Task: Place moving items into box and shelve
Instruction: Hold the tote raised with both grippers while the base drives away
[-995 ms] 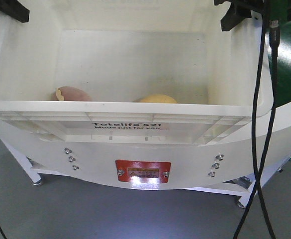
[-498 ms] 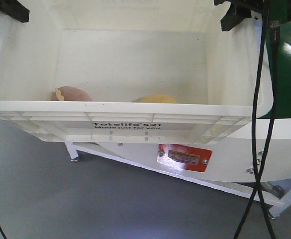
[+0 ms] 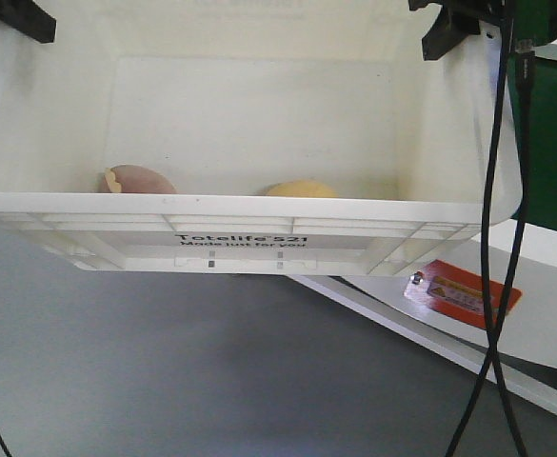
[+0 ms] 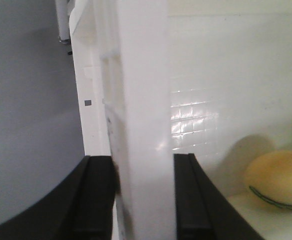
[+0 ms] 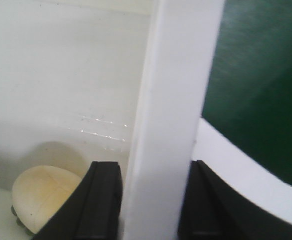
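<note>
The box (image 3: 278, 205) is held off the ground between both end effectors, above the grey floor (image 3: 164, 362). Compared with the earlier frames, its place in view is unchanged. The white, green-topped surface (image 3: 554, 324) has shifted from under the box's middle to the lower right, along with its red label (image 3: 461, 293). The left end effector (image 4: 143, 200) is clamped across the box's left wall, with one finger inside and one outside. The right end effector (image 5: 153, 200) is clamped likewise on the right wall. Inside the box, a brown item (image 3: 137, 180) is seen by the left wall and a yellow item (image 3: 300, 189) near the middle. Both are half hidden by the front rim. The arms are cut off at the top edge.
</note>
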### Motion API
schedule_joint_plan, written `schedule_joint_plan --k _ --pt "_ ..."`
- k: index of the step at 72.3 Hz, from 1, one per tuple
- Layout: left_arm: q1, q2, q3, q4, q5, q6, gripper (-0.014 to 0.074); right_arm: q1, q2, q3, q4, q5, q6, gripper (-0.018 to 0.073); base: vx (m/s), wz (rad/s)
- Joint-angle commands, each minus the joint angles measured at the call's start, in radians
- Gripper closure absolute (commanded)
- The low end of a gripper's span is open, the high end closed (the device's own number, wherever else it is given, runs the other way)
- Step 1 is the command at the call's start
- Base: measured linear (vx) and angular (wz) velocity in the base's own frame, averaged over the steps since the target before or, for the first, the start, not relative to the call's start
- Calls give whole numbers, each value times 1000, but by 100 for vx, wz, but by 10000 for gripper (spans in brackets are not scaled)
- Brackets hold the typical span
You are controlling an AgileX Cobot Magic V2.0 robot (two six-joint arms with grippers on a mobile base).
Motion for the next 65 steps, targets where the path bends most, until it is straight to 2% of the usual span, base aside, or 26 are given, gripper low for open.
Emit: schedule_joint_plan --k 1,65 --pt "-45 -57 -47 -379 -67 17 596 33 -50 -41 276 -1 -11 564 -14 57" --pt "-45 -57 -47 -379 -67 17 596 33 -50 -41 276 -1 -11 564 -15 59"
